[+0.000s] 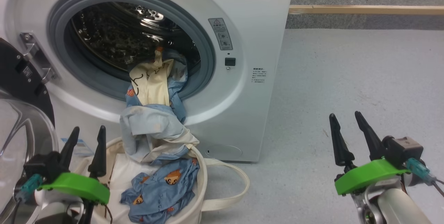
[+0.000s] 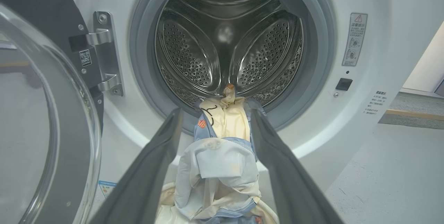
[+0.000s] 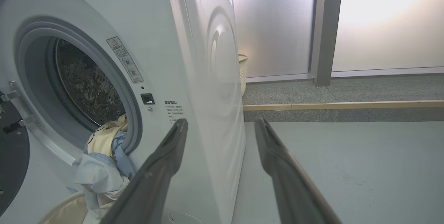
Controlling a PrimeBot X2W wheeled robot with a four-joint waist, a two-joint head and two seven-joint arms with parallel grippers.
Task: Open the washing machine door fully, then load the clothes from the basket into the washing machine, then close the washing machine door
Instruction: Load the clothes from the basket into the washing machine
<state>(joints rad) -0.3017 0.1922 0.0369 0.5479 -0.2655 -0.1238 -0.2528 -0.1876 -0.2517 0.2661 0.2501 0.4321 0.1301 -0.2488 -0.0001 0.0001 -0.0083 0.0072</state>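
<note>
The washing machine (image 1: 242, 78) is standing with its mouth uncovered, and the washing machine door (image 1: 10, 95) is hanging swung wide at the machine's left. The basket (image 1: 204, 182) is sitting just in front of the machine, below its mouth. The clothes (image 1: 152, 113) are trailing from the machine's drum (image 1: 114, 36) down into the basket. The left gripper (image 1: 89, 128) is hovering before the machine's mouth, jaws apart and empty. The right gripper (image 1: 344, 114) is hovering off the machine's right front corner, jaws likewise apart and empty.
</note>
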